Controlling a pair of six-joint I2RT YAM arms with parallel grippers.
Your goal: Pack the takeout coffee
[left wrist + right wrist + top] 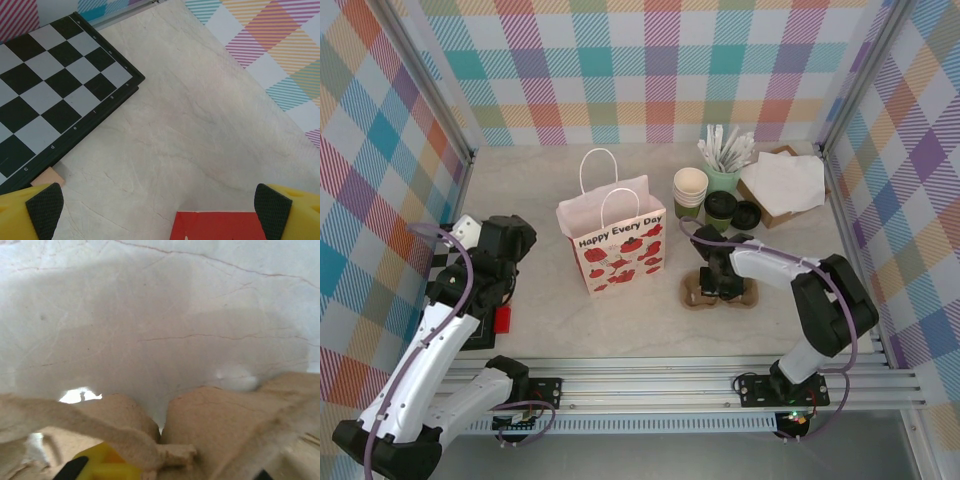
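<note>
The takeout coffee, a small dark-green cup with a black lid, stands at the back right behind a brown pulp cup carrier. The white paper bag printed with red fruit stands upright in the middle, its mouth open. My right gripper is down on the carrier. In the right wrist view a yellow finger sits inside one cell of the carrier, and the pads are hidden. My left gripper hangs open at the far left over the table, holding nothing.
A stack of cream-lined cups, a loose black lid, a mint cup of white sticks and a box of napkins crowd the back right. A chessboard and a red card lie under the left arm.
</note>
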